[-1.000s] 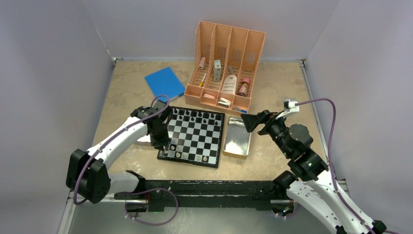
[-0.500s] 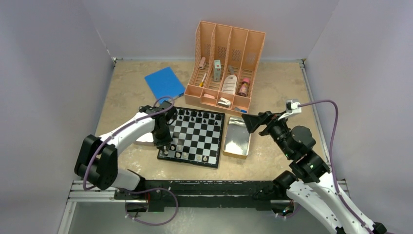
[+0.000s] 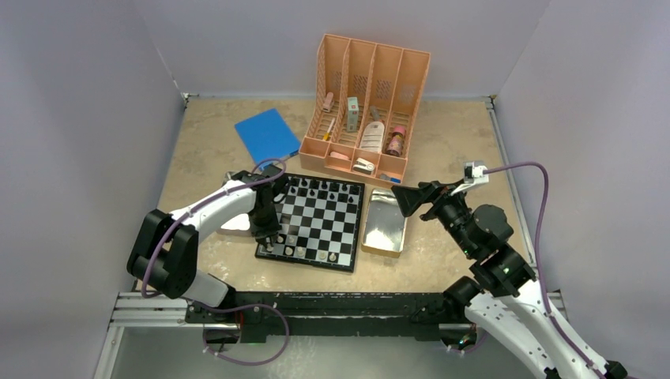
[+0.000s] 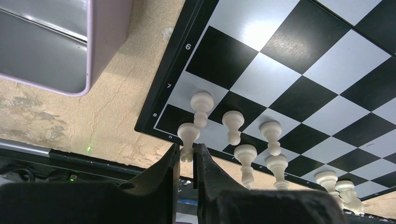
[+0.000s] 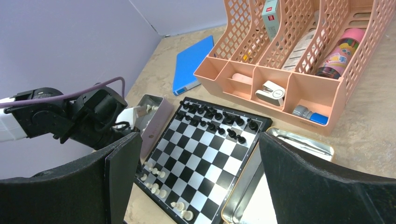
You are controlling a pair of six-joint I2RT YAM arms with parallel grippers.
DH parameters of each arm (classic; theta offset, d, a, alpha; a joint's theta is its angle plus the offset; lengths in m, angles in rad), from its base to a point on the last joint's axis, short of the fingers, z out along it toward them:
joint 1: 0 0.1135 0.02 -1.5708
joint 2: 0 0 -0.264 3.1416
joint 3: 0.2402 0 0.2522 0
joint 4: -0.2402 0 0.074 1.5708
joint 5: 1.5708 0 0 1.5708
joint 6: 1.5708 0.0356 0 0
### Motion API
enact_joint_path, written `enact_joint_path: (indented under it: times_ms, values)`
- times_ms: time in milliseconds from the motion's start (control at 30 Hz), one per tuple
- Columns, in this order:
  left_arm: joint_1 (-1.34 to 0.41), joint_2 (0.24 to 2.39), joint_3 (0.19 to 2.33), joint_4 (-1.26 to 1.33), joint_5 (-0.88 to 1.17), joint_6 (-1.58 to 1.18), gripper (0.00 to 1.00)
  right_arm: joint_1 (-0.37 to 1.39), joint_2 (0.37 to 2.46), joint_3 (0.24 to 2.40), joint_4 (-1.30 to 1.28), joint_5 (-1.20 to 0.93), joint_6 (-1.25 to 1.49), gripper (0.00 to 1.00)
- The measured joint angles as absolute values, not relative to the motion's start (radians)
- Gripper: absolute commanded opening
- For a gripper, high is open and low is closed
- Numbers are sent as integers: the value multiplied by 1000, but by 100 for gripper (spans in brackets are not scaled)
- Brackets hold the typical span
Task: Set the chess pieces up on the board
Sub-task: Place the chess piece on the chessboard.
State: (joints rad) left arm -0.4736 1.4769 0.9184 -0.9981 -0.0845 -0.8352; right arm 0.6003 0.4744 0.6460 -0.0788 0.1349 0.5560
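Note:
The board (image 3: pixel 320 225) lies in the middle of the table, also seen in the left wrist view (image 4: pixel 299 93) and the right wrist view (image 5: pixel 205 144). Black pieces (image 3: pixel 316 188) fill its far rows. Several white pieces (image 3: pixel 294 250) stand along its near edge. My left gripper (image 3: pixel 267 237) is at the board's near-left corner. Its fingers (image 4: pixel 187 151) are shut on the top of a white piece (image 4: pixel 187 135) standing on the corner square. My right gripper (image 3: pixel 404 199) hangs wide open and empty (image 5: pixel 198 144) above the right tray.
A metal tray (image 3: pixel 385 229) lies right of the board. Another tray (image 4: pixel 56 46) lies left of it, with a few white pieces in it (image 5: pixel 150 108). A peach organizer (image 3: pixel 367 110) and a blue book (image 3: pixel 267 134) sit at the back.
The left arm's shoulder and elbow have swung to the right while its gripper stayed at the board's near-left corner. The right arm has barely moved.

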Motion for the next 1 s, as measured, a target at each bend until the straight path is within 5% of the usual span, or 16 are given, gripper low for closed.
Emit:
enact_joint_path:
  times_ms: [1000]
  values:
    - [-474,1517,942,-1034,-115,-865,9,600,468,646,-76,129,556,98]
